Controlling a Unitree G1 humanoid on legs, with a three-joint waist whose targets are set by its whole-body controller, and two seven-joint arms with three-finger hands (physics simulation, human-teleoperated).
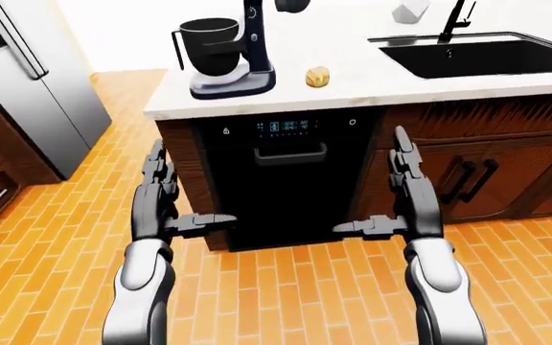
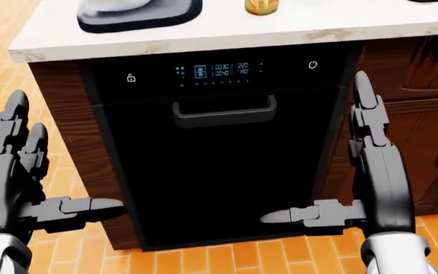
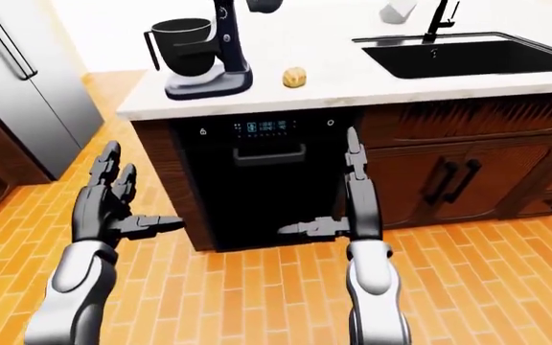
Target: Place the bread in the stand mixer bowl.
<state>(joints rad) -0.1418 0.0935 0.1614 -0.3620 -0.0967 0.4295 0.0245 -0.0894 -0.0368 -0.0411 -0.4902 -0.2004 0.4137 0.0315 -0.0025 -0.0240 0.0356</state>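
Hanging low before the black dishwasher [image 1: 281, 180], both hands are spread and hold nothing. The left hand [image 1: 156, 205] has its fingers pointing up and its thumb stretched toward the view's middle; the right hand [image 1: 410, 201] mirrors it, fingers up, thumb pointing inward. Neither touches the dishwasher door or the counter.

On the pale countertop [image 1: 352, 90] above, the bread [image 1: 317, 76], a small golden roll, lies just to the right of the stand mixer [image 1: 233, 50]. It sits apart from the mixer's base, and the dark mixer bowl [image 1: 207, 43] stands on that base. A black sink [image 1: 487, 56] with a faucet [image 1: 453, 20] is set into the counter farther right. At the left edge stands a steel refrigerator [image 1: 36, 79] over the orange brick floor [image 1: 286, 287].
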